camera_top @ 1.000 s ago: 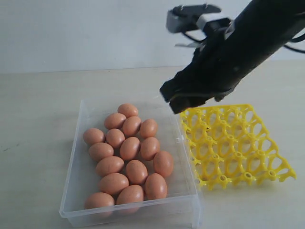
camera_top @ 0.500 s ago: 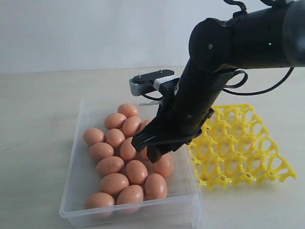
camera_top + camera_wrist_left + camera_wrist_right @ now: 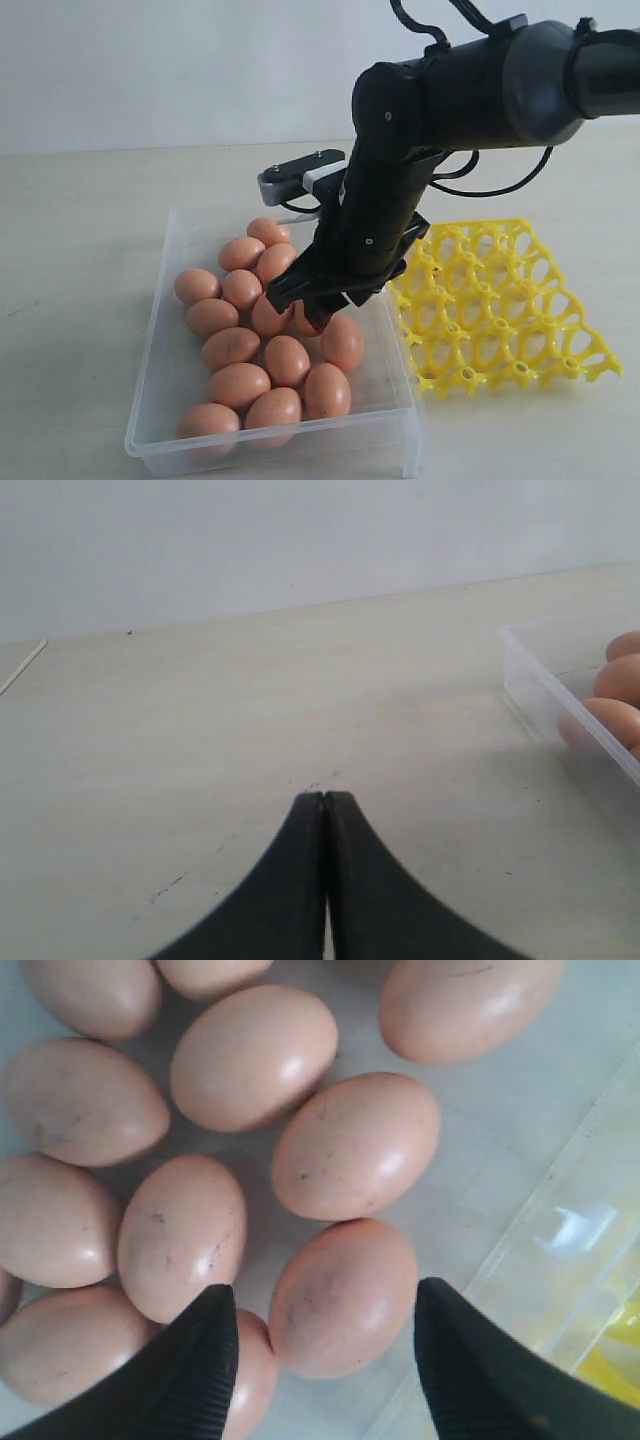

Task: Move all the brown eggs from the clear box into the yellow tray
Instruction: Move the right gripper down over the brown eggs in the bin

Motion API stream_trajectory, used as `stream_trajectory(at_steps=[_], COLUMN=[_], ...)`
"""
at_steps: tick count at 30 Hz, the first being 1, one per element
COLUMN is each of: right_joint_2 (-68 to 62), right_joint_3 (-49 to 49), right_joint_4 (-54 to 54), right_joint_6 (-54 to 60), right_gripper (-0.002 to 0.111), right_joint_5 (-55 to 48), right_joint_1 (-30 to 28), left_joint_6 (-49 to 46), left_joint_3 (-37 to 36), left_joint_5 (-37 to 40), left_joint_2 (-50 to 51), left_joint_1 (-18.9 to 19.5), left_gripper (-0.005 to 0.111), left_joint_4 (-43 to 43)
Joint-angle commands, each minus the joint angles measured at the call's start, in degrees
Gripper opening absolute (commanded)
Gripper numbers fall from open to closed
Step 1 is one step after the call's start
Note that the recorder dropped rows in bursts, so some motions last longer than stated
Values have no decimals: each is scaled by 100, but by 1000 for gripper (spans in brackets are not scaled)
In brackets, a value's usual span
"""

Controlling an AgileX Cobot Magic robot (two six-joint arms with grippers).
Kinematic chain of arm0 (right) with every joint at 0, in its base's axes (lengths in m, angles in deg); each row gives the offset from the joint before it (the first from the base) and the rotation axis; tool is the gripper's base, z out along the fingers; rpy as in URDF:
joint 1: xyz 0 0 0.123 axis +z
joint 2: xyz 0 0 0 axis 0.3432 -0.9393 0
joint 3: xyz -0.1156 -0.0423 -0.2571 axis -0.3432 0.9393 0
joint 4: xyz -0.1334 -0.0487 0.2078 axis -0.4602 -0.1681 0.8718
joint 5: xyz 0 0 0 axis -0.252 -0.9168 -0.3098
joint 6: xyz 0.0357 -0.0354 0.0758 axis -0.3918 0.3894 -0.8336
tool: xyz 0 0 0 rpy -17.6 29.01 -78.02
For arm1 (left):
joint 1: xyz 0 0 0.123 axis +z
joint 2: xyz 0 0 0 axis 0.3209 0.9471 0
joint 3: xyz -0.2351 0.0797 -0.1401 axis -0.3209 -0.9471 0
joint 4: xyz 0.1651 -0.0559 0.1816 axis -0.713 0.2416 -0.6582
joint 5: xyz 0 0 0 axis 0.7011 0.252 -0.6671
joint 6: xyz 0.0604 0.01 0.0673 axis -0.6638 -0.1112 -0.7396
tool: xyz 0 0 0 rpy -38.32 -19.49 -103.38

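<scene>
Several brown eggs lie packed together in the clear box at the left. Beside it on the right sits the yellow tray, every cup bare. My right gripper hangs low inside the box, open, over the eggs near the wall on the tray side. In the right wrist view the right gripper straddles one egg with space on both sides, touching nothing. The left gripper is shut on nothing above bare table, with the box's corner and some eggs off to one side.
The box's wall runs close to one right finger. More eggs crowd against the other finger. A pale wall rises behind the beige table.
The right arm swung from above the yellow tray down and left into the clear box, still moving over the eggs. Its jaws widened a little. The eggs have not moved.
</scene>
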State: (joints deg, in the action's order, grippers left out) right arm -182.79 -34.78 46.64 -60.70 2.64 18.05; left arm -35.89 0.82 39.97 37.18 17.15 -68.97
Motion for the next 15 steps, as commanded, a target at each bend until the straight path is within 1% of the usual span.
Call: stream_trajectory(at_steps=[1, 10, 15], right_joint_2=[-87, -405, -578], right_joint_3=[-73, -84, -84], right_joint_4=[-198, -71, -28], right_joint_6=[-112, -122, -122], right_gripper=[53, 53, 53], right_joint_5=[16, 236, 178], right_joint_1=[-47, -57, -57], left_joint_6=[35, 35, 35], left_joint_3=[23, 23, 23], left_joint_5=[-83, -83, -83], left_joint_2=[4, 4, 4], left_joint_1=[-8, -8, -8], left_gripper=[0, 0, 0], left_joint_4=[-8, -8, -8])
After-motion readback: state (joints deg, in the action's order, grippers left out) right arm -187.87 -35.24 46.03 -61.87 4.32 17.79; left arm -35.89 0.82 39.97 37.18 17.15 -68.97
